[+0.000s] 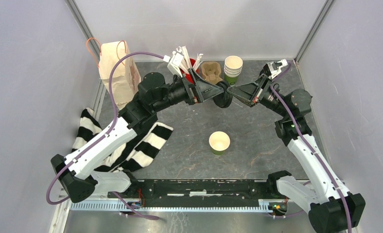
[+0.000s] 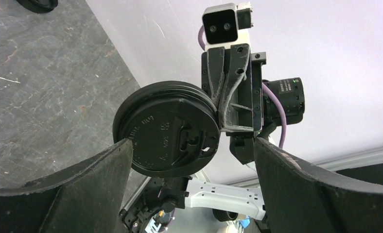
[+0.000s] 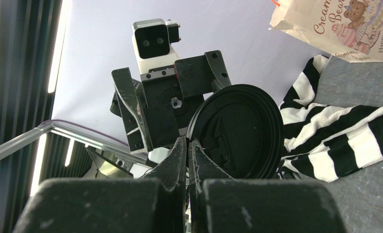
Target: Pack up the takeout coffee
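Note:
A lidless green paper cup (image 1: pixel 219 142) with a cream inside stands at the table's middle. No lidded cup shows. My right gripper (image 1: pixel 231 95) is shut on the rim of a round black lid (image 1: pixel 223 95) and holds it on edge in the air at the back centre. The lid shows near the middle of the right wrist view (image 3: pixel 240 132) just past my right gripper (image 3: pixel 187 143). My left gripper (image 1: pixel 218 90) is open and faces the lid from the left. In the left wrist view the lid (image 2: pixel 167 130) sits just beyond the spread jaws of my left gripper (image 2: pixel 192 145), near the left finger (image 2: pixel 82 184).
A paper bag (image 1: pixel 114 68) stands at the back left. A red cup of white stirrers (image 1: pixel 189 68), a cardboard cup carrier (image 1: pixel 210 75) and a stack of lidless green cups (image 1: pixel 233 68) line the back. A striped cloth (image 1: pixel 131 145) lies at the left.

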